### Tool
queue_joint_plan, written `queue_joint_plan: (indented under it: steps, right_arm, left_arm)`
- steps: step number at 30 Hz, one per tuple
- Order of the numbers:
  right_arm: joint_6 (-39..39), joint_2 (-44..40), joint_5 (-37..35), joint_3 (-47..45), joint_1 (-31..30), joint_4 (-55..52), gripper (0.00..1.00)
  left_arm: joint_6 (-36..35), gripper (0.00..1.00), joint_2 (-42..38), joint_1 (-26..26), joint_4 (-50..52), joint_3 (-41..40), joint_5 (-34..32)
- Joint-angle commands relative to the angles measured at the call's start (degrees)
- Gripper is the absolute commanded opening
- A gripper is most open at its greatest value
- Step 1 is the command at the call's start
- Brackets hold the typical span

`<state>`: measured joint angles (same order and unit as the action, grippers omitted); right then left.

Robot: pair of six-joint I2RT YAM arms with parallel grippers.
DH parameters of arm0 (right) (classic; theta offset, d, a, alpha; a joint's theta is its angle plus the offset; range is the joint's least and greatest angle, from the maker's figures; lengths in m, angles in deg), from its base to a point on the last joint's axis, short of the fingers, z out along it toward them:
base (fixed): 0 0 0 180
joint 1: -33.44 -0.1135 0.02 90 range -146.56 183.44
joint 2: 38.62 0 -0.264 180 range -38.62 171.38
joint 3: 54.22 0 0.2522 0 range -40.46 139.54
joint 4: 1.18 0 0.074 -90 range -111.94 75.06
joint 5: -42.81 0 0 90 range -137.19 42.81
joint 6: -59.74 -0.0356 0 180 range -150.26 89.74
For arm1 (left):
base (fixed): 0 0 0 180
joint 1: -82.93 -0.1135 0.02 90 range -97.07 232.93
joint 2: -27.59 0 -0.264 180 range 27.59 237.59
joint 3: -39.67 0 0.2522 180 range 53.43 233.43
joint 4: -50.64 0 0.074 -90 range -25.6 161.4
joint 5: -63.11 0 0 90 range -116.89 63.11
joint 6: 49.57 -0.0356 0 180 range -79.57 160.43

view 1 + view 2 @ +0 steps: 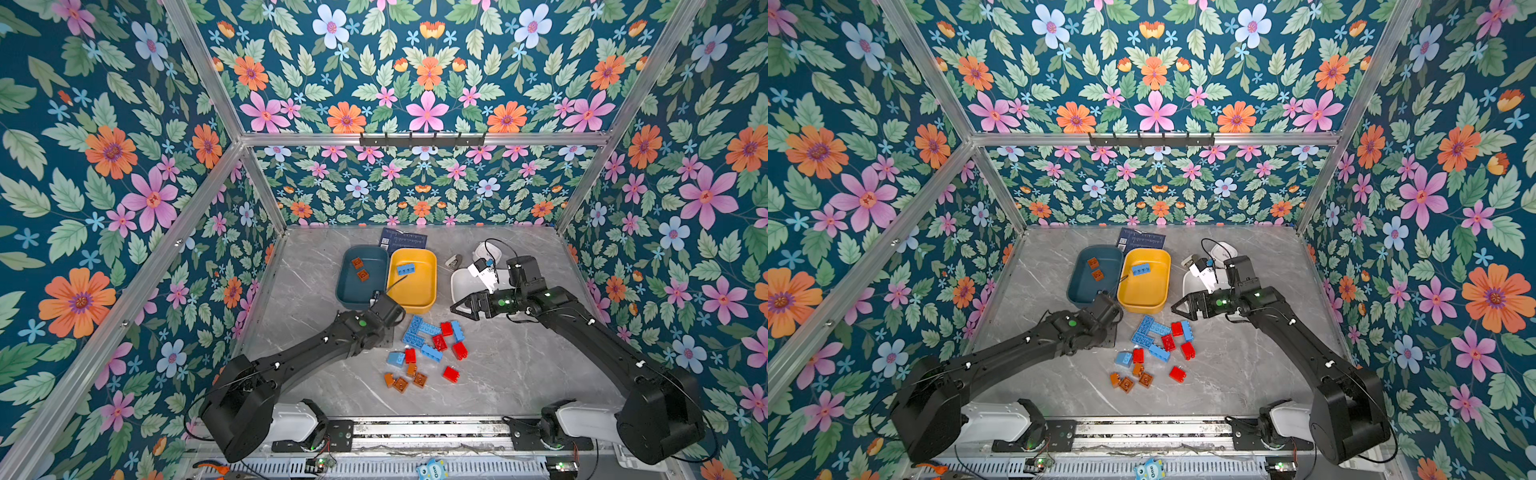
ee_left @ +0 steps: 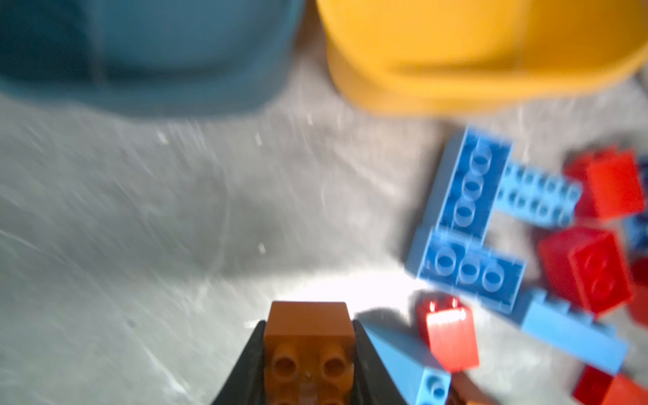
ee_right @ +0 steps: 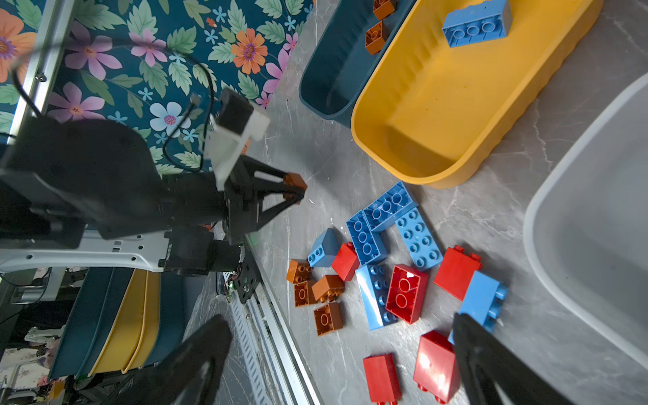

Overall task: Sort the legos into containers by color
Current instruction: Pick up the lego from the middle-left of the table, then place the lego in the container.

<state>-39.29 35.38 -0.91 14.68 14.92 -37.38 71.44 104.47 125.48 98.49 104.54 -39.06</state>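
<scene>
While in teal container — two legos

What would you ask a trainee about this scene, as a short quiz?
1. True or false: the left tool grips a red brick.
2. Which tool stands open? A the left tool; B the right tool; C neither.
3. How many brown bricks lie in the teal tub?

Key: 1 false, it grips a brown brick; 2 B; 3 two.
</scene>
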Motion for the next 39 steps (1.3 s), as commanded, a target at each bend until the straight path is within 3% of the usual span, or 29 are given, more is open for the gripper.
queue_joint_plan:
  steps: [1,6,11,16,22,24,26,29,33,39]
  right_arm:
    - [0.0,0.23,0.95,0.76,-0.08,1.66,0.99]
    - [-0.76,0.65,1.35,0.91,-0.05,2.98,0.99]
    - [-0.98,0.94,1.35,0.97,-0.07,3.56,0.99]
    - [-0.89,1.24,1.27,0.9,-0.1,3.75,0.99]
    - [-0.73,1.34,1.0,0.46,-0.03,3.54,0.99]
    - [-0.63,1.45,0.93,0.47,-0.09,3.41,0.99]
    - [-0.47,1.59,0.97,0.61,-0.08,3.19,0.99]
    - [-0.44,1.75,0.95,0.7,-0.07,3.1,0.99]
    - [-0.41,1.92,0.99,0.98,-0.08,2.94,0.99]
    - [-0.32,1.8,1.17,1.37,-0.07,2.51,0.99]
  left_arm:
    - [-10.26,0.26,2.5,-5.58,0.19,6.21,-1.63]
    - [-18.17,0.26,11.21,-14.23,-3.02,15.15,-0.05]
    - [-21.31,0.26,21.25,-20.82,-6.02,23.05,1.88]
    - [-23.77,0.28,31.78,-23.27,-5.27,29.44,-1.46]
    - [-23.05,0.35,35.95,-24.58,-6.05,30.58,-3.97]
    - [-22.67,0.42,35.59,-24.55,-6.22,30.31,-2.53]
    - [-22.27,0.6,34.44,-24.51,-5.97,30.12,-1.84]
    - [-21.83,0.7,30.92,-24.45,-4.97,29.92,-0.53]
    - [-20.8,0.75,24.4,-23.68,-2.94,28.05,4.46]
    - [-16.24,0.76,11.75,-18.58,-1.01,18.25,8.61]
